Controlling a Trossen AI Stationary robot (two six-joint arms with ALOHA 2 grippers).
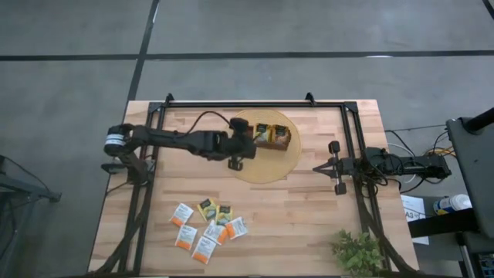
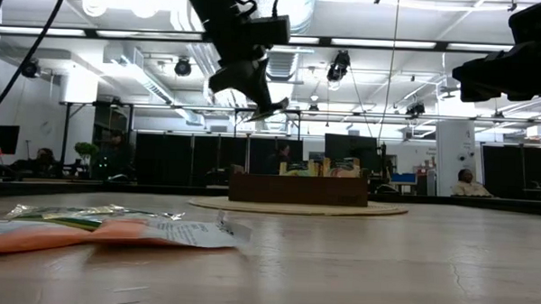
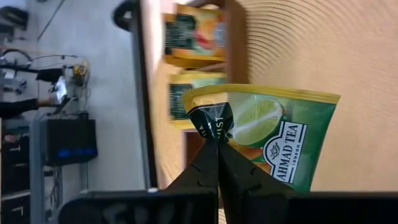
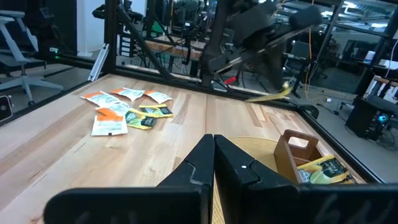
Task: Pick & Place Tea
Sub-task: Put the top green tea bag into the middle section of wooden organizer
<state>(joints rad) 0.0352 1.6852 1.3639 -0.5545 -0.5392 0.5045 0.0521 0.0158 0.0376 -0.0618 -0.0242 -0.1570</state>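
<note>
Near edge of the bench (image 1: 309,232): loose tea packets (image 1: 204,228) lie in a small cluster, orange-and-white ones mixed with yellow-green, some overlapping. A potted plant (image 1: 356,251) sits at the near right corner.

Mid-bench: left gripper (image 1: 235,160) hangs above the round woven mat (image 1: 266,171), just beside the wooden tray (image 1: 274,137). Its jaws are pinched fully together on one corner of a yellow-green lime packet (image 3: 267,134), which dangles clear of the mat.

Tray holds a few packets standing on edge.

Right gripper (image 1: 337,168) waits at the right side of the bench, jaws closed on nothing.

Risk: the corner hold is thin, so the packet may swing or slip during the move. If released flat or crooked it could catch the tray wall or land on the mat rather than dropping into a compartment.
</note>
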